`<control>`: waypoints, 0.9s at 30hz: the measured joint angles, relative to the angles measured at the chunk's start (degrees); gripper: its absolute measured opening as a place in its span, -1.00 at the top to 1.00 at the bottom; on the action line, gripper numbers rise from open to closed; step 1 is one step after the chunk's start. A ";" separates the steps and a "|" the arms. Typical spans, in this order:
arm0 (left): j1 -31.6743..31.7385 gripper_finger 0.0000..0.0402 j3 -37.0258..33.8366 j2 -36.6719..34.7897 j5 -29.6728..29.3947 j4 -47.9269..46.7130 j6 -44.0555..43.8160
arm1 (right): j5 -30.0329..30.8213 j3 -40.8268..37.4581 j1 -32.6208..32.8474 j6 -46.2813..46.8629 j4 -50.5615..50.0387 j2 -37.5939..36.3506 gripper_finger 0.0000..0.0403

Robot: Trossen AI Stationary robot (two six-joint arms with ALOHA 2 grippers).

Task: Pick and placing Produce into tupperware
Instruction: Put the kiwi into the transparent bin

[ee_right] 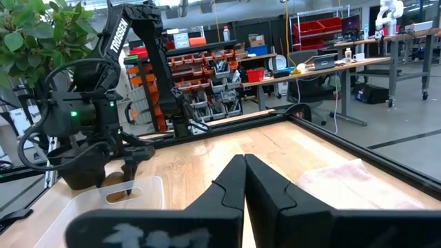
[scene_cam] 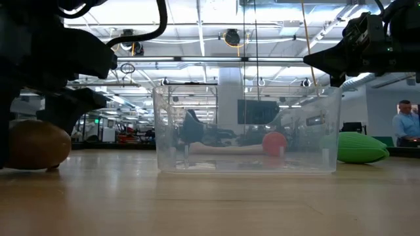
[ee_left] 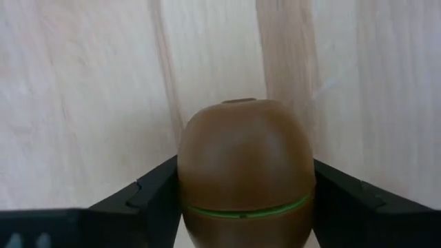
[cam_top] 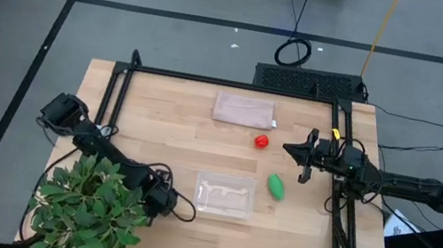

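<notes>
The brown kiwi [ee_left: 244,158] sits between the two fingers of my left gripper [ee_left: 244,207], at the table's near left beside the plant. In the low view the kiwi [scene_cam: 33,145] rests on the wood. The high view hides it under my left gripper [cam_top: 164,200]. The clear tupperware [cam_top: 225,194] stands just right of that gripper. The red fruit [cam_top: 262,140] and the green oval [cam_top: 276,186] lie on the table farther right. My right gripper [ee_right: 244,180] is shut, touches nothing and hovers right of the red fruit [cam_top: 302,152]. My left gripper pinches the kiwi between its two fingers, one on each of its wide sides [ee_left: 187,187]. The fingers [ee_left: 148,196] come down at it from above. The kiwi's underside [scene_cam: 33,165] lies on the table.
A leafy potted plant [cam_top: 90,206] crowds the near left corner, right on the near side of my left arm. A pinkish-beige flat rectangle [cam_top: 244,110] lies toward the far edge. A black frame [cam_top: 211,80] runs along the table's far, left and right sides. A person [scene_cam: 403,124] stands in the room beyond.
</notes>
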 joint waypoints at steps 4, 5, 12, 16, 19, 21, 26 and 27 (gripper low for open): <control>1.29 -0.19 -0.04 -2.92 -0.61 -0.47 -0.13 | 0.00 0.00 0.02 0.00 0.00 0.00 1.00; 1.81 -0.15 -0.01 -3.60 -0.61 -0.69 -0.61 | 0.00 0.00 0.02 0.00 0.00 0.00 1.00; 4.94 -0.11 -0.03 -8.20 0.70 -1.15 0.02 | 0.00 0.00 0.01 0.00 0.00 0.00 1.00; 5.86 -0.21 -0.01 -10.23 1.18 -1.08 3.26 | 0.00 0.00 0.02 -0.01 0.00 0.00 1.00; 6.51 -0.24 -0.01 -11.22 1.19 -1.15 4.78 | 0.00 0.00 0.02 0.00 0.00 0.00 1.00; 7.07 -0.21 0.00 -11.74 1.22 -1.12 5.37 | 0.00 0.00 0.02 0.00 0.00 0.00 1.00; 8.62 -0.12 0.01 -12.50 1.17 -2.78 7.84 | 0.00 0.00 0.00 -0.13 0.00 0.00 1.00; 8.91 -0.12 0.01 -12.68 1.14 -3.65 8.56 | 0.00 0.00 0.02 -0.13 0.00 0.00 1.00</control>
